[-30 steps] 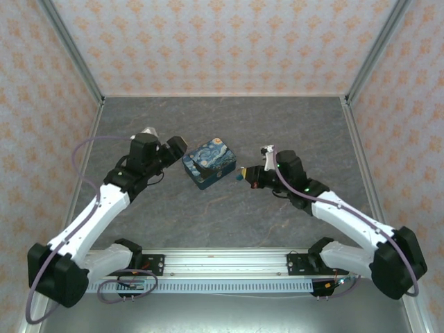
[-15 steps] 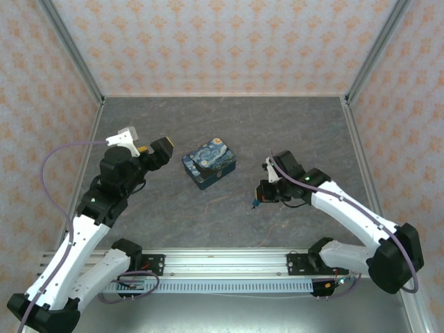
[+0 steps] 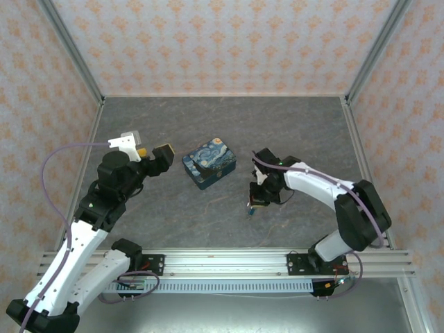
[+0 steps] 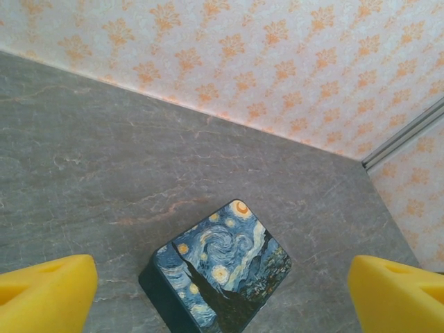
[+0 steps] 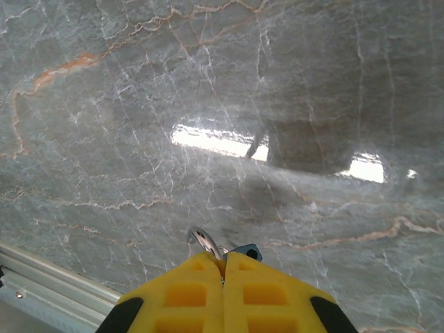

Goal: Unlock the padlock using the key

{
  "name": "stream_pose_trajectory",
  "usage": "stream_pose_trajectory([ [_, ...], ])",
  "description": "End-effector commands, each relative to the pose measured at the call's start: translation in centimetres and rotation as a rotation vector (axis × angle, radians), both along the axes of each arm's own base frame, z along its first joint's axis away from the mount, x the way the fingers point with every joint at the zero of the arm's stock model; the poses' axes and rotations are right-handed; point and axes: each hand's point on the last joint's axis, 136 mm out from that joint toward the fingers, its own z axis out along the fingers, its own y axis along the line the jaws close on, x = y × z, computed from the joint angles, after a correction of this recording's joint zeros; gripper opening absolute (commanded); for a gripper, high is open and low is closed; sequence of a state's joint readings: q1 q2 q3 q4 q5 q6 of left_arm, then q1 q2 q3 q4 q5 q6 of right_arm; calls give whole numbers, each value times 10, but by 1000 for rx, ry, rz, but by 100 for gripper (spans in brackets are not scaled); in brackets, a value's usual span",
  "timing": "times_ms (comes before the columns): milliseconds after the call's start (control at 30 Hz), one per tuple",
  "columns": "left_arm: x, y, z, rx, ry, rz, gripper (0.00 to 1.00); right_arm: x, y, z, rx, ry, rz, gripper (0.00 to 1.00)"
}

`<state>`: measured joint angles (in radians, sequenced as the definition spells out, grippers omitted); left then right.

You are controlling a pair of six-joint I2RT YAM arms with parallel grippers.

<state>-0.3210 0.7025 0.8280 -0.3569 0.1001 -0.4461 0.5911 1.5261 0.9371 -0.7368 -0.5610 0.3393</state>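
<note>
My right gripper (image 3: 254,202) points down at the table, right of the box, and is shut on the tiny teal padlock (image 5: 247,250). A teal corner with a hole and a curved silver piece, apparently its shackle (image 5: 204,241), stick out past the yellow fingertips (image 5: 201,277). In the top view the padlock (image 3: 250,211) shows as a small teal speck under the gripper. The key is hidden. My left gripper (image 3: 154,153) hovers left of the box, open wide with nothing between its fingers (image 4: 46,295).
The blue-and-yellow painting-print box (image 3: 209,162) sits mid-table, also in the left wrist view (image 4: 220,276) between the spread fingers. Patterned walls enclose the grey marble table (image 3: 229,118). An aluminium rail (image 3: 222,260) runs along the near edge.
My left arm has drawn back leftward from the box and opened a little wider. My right gripper, still shut, swung from beside the box down toward the near side.
</note>
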Motion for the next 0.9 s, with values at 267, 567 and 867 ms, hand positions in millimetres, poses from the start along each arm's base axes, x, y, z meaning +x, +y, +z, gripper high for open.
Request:
stream_pose_trajectory([
  [267,-6,7,-19,117,29,-2,94,17,19,-17,4,22,-25,1],
  [567,-4,16,-22,152,35,44,94,26,9,-8,-61,-34,-34,23],
  [867,1,31,-6,195,8,122,94,54,-16,43,-117,-261,-58,30],
])
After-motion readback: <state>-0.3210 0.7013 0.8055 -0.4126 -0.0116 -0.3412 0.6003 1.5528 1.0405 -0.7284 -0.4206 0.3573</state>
